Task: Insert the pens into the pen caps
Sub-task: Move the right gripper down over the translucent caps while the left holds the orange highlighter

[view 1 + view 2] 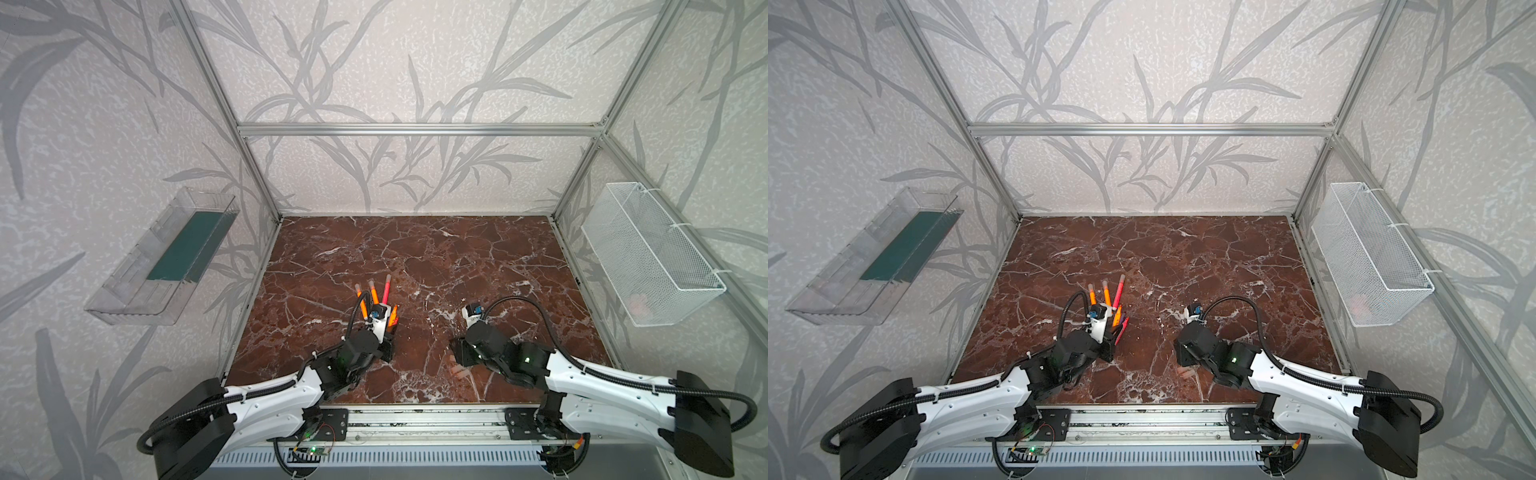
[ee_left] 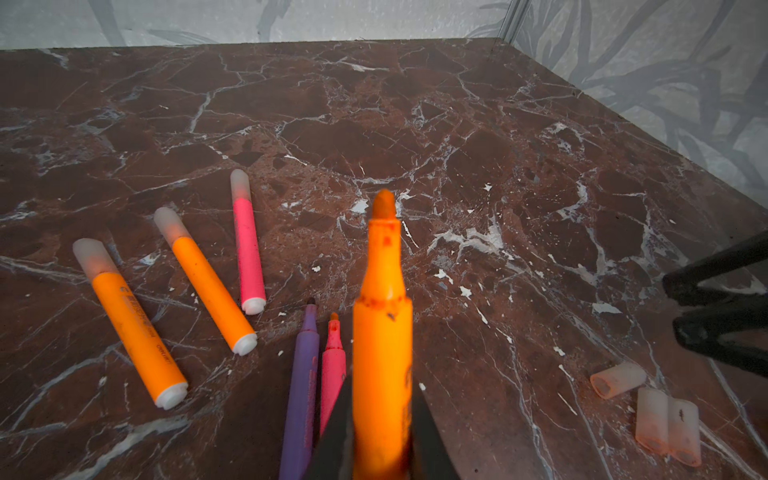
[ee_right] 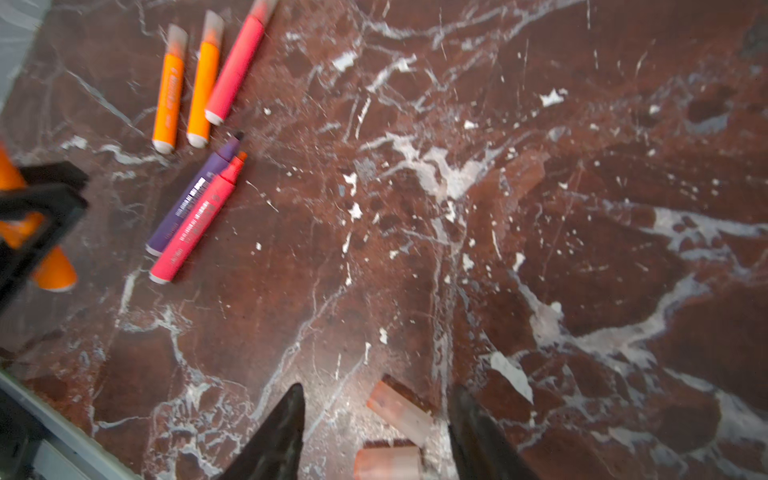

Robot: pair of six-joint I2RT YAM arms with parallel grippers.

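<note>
Left wrist: 3 translucent cylindrical caps [image 2: 618, 379] on veined marble [image 2: 374, 124].

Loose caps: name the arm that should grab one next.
Right. Its jaws stand open right by the loose caps, while the left arm's jaws are shut on an uncapped orange pen.

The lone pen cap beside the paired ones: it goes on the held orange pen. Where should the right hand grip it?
Likely across its middle, right hand from above, closing on its sides. The cap lies flat, angled away from the pair, so the open end stays free.
</note>
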